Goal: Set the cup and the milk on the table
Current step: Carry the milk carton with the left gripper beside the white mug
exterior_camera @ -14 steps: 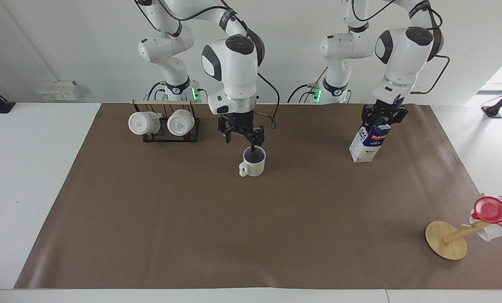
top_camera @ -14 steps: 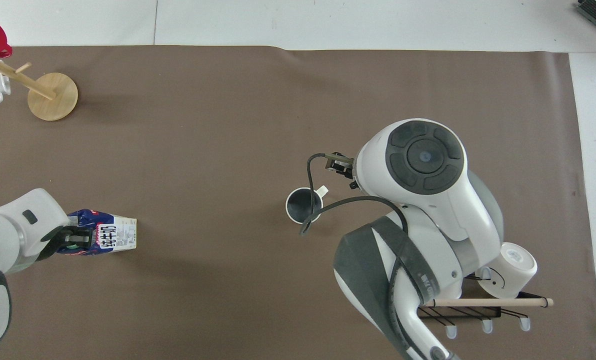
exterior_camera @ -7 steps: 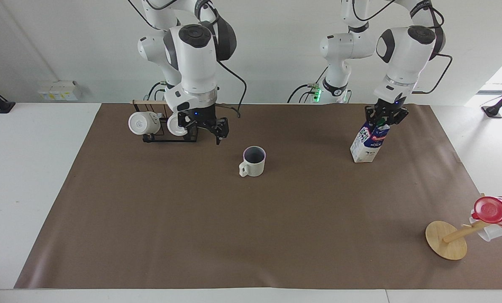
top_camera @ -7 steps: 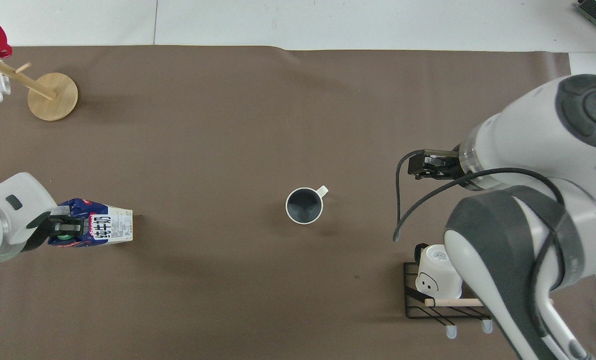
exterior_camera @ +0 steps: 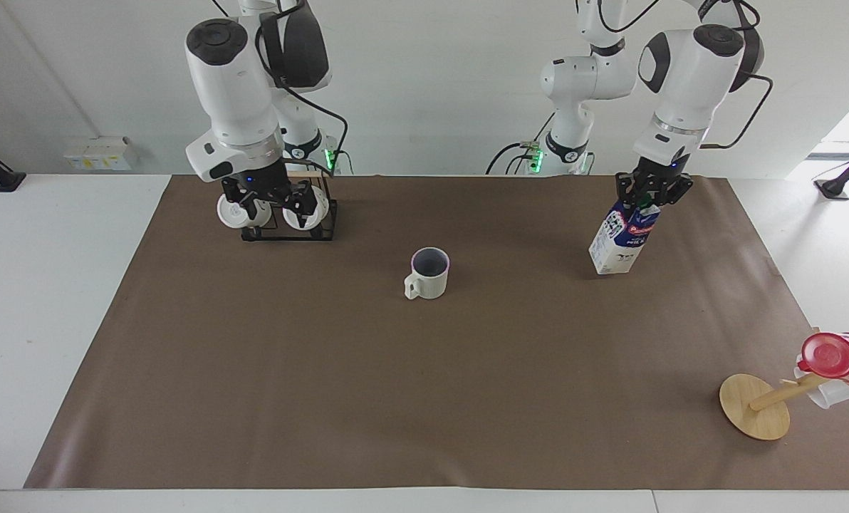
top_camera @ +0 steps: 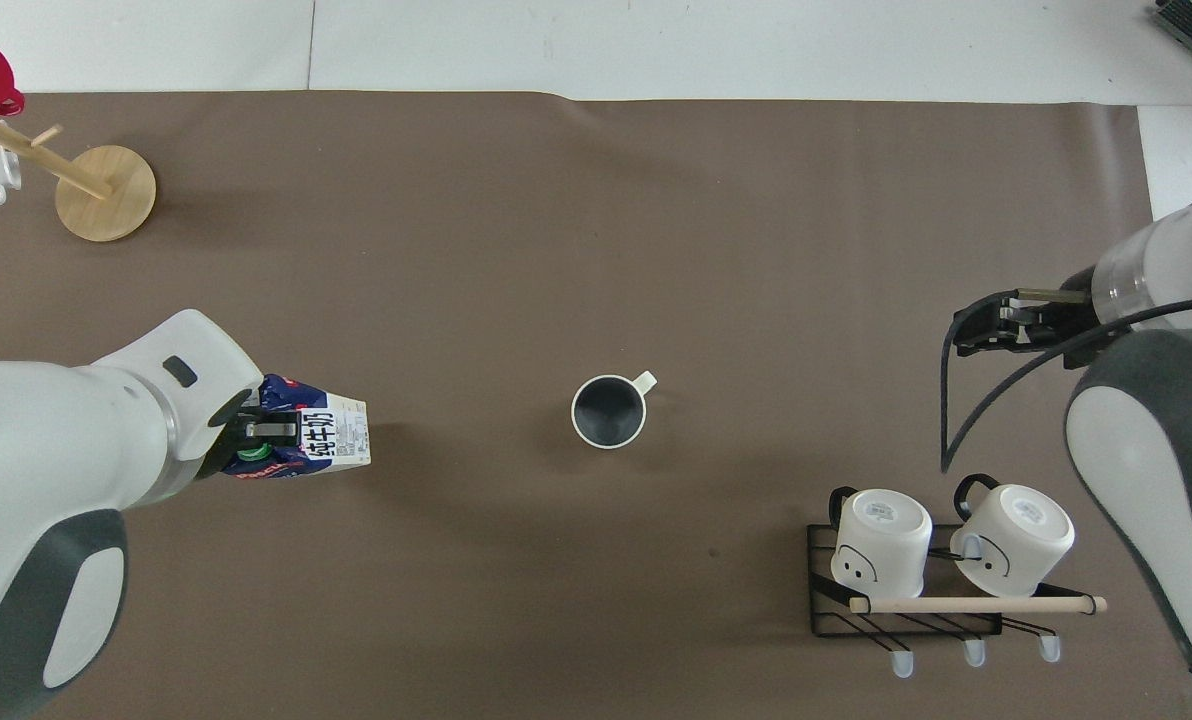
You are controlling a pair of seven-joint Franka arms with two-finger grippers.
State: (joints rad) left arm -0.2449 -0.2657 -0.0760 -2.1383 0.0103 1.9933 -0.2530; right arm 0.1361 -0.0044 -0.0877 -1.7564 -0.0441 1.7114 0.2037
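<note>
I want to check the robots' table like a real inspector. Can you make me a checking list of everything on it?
Surface: white table under a wide brown mat.
Job's things: cup upright mid-mat, nothing touching it; milk tilted, held by its top.
Clutter: black rack with two white mugs, near the robots at the right arm's end; upright wooden stand with a red cup at the left arm's end.
Grippers: left gripper shut on the milk; right gripper open near the rack, empty.
Cables: black cable looping off the right arm.
Surroundings: white wall.
</note>
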